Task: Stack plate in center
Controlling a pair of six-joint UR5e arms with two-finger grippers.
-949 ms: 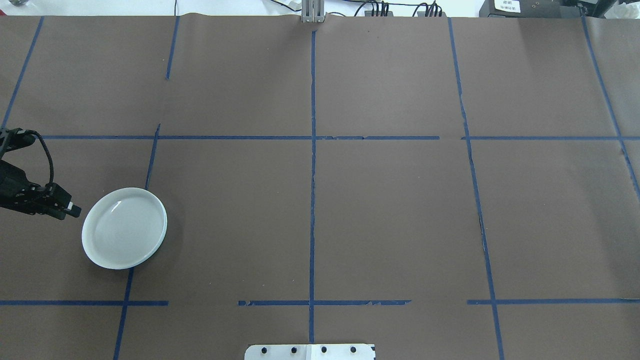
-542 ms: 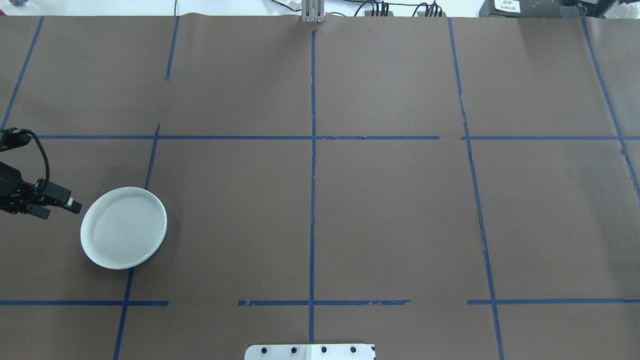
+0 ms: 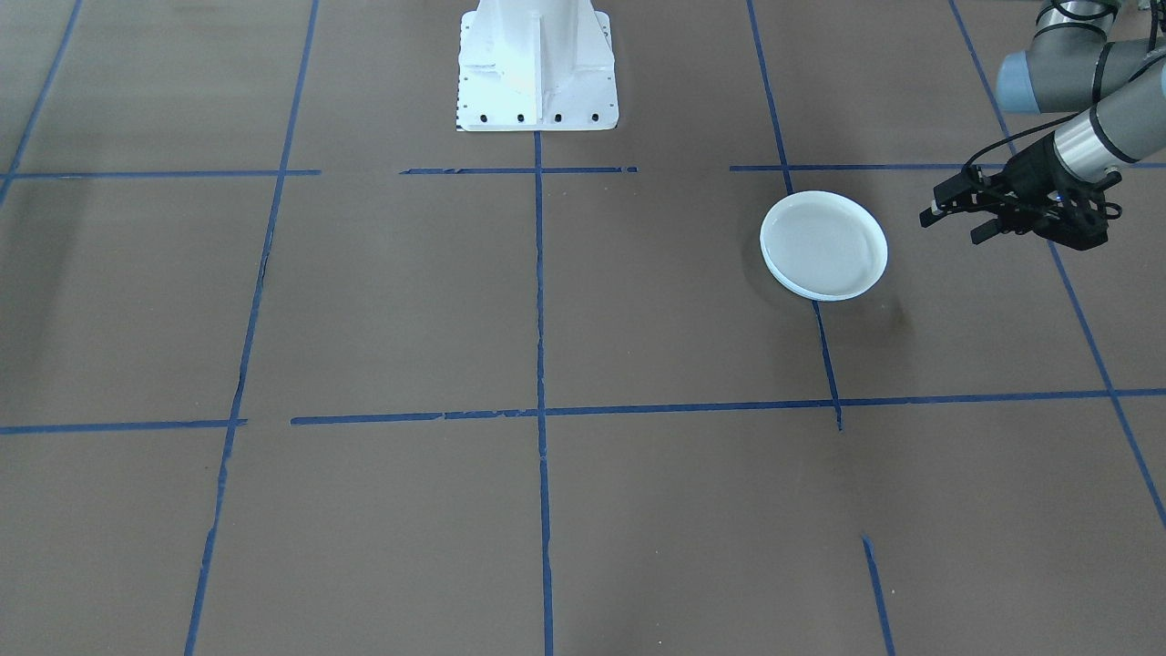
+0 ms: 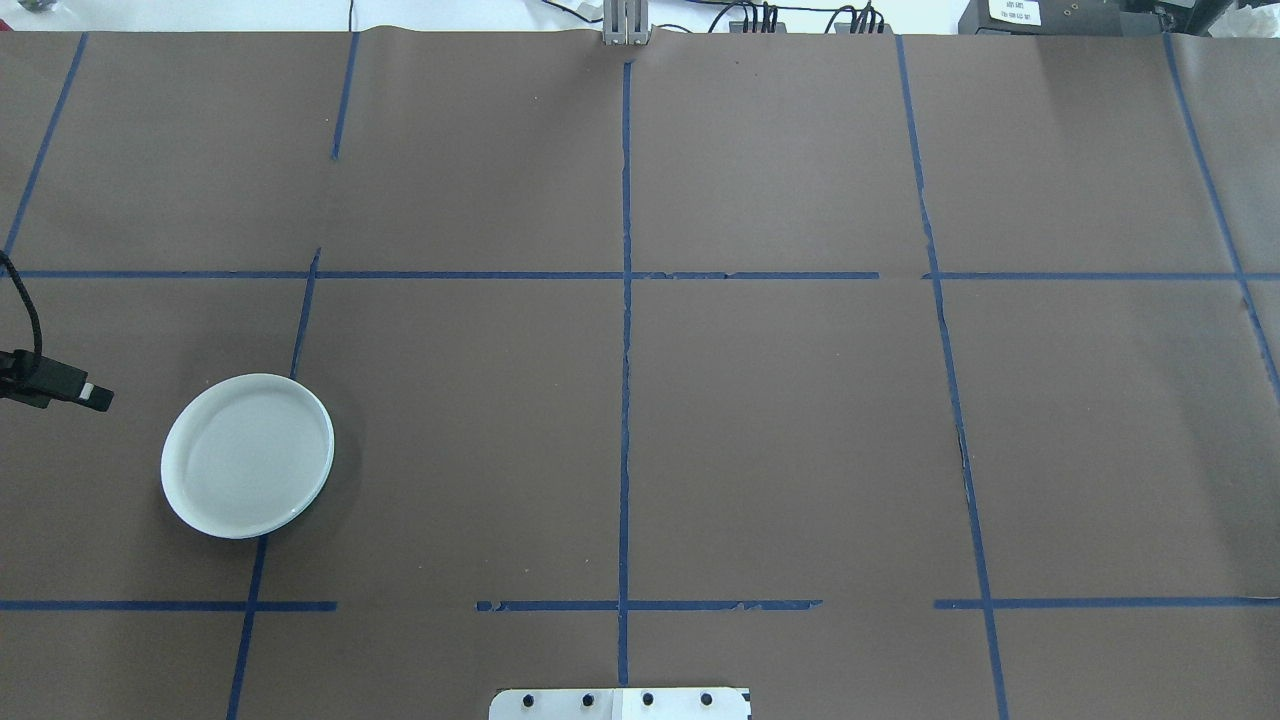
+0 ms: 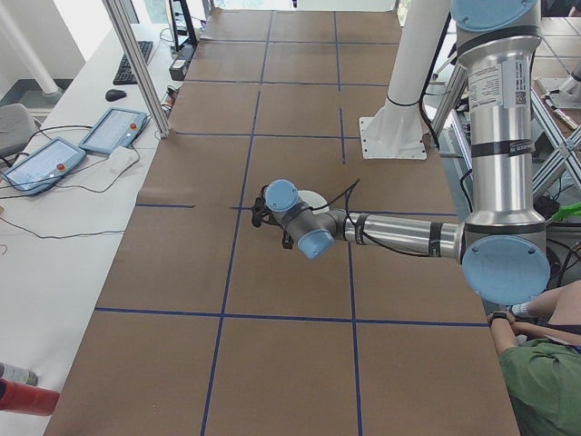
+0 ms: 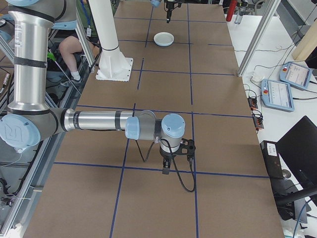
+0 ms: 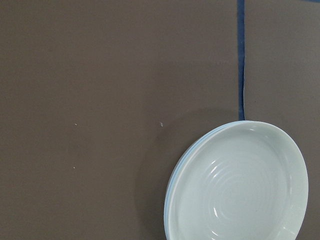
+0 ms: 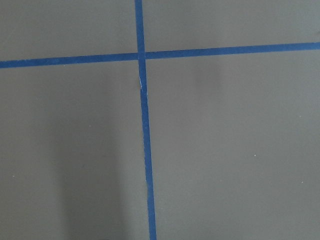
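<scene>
Stack of plates (image 4: 247,456) resting on desk (image 4: 700,420) near robot's left side, ringed plate (image 7: 240,185) topmost; left hand (image 3: 956,217) released, just beside; right hand's state impossible to tell; stacking apparently finished.

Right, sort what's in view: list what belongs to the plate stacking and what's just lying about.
Job: ringed plate, top of stack; pale blue plate beneath it; left hand, open, beside the stack.
Lying about: teach pendants; keyboard; computer mouse.
</scene>
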